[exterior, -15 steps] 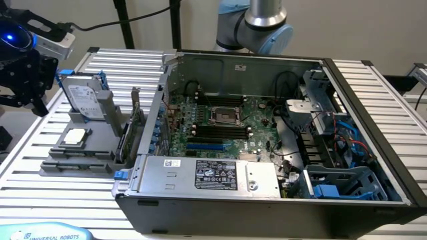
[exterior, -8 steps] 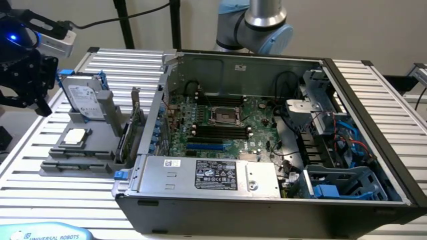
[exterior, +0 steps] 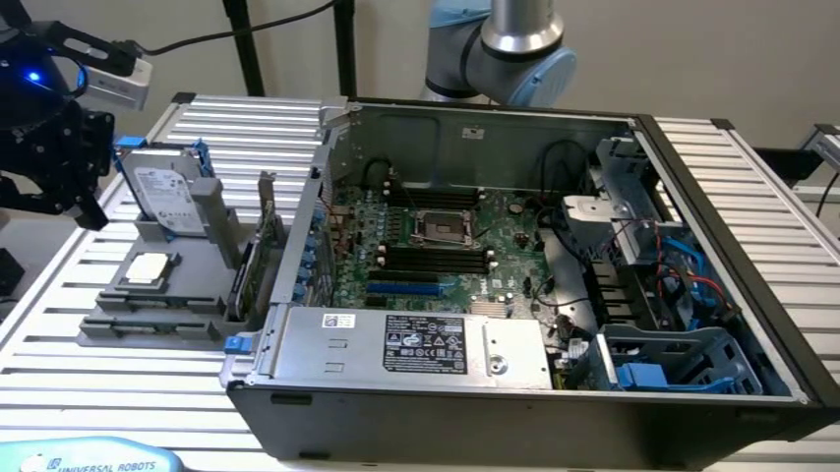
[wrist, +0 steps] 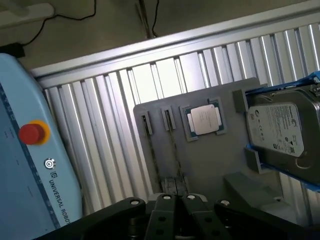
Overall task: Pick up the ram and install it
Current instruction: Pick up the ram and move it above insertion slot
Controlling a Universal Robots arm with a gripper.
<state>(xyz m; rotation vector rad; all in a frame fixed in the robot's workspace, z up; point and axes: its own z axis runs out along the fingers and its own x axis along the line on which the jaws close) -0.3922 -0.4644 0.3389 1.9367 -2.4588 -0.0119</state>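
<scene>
Pincer: the pincer [wrist: 178, 198] has its two black fingers [wrist: 165, 201] slightly apart with nothing held between them.
Pincer place: it hangs above the grey holder [wrist: 210, 160], over the holder's edge; in the exterior view it shows at the exterior view's left, apart from the computer case [exterior: 735, 246].
Ram: the ram [wrist: 173, 150] shows edge-on as a thin dark strip standing in a narrow slot at the near end of the holder, just ahead of the fingertips and not touched by them. Its green face cannot be made out from this angle.
Second slot: a second slot [wrist: 151, 150] holding a similar thin strip runs alongside, just beside the ram.
Chip: a square silver processor [wrist: 204, 120] lies flat in a recess in the middle of the holder, next to the ram's slot.
Hard drive: a silver hard drive [wrist: 280, 130] in a blue frame stands at the far end of the holder.
Green card: a green card [exterior: 250, 275] with a metal bracket stands on edge between the holder and the case.
Case: it lies open on its side at the exterior view's right, with the motherboard [exterior: 499, 221] facing up and its black slots [exterior: 427, 258] near the middle.
Table: a slatted metal table [wrist: 115, 130] carries the holder and the case.
Pendant: a blue control pendant [wrist: 25, 200] with a red button [wrist: 32, 133] lies at the near edge.
</scene>
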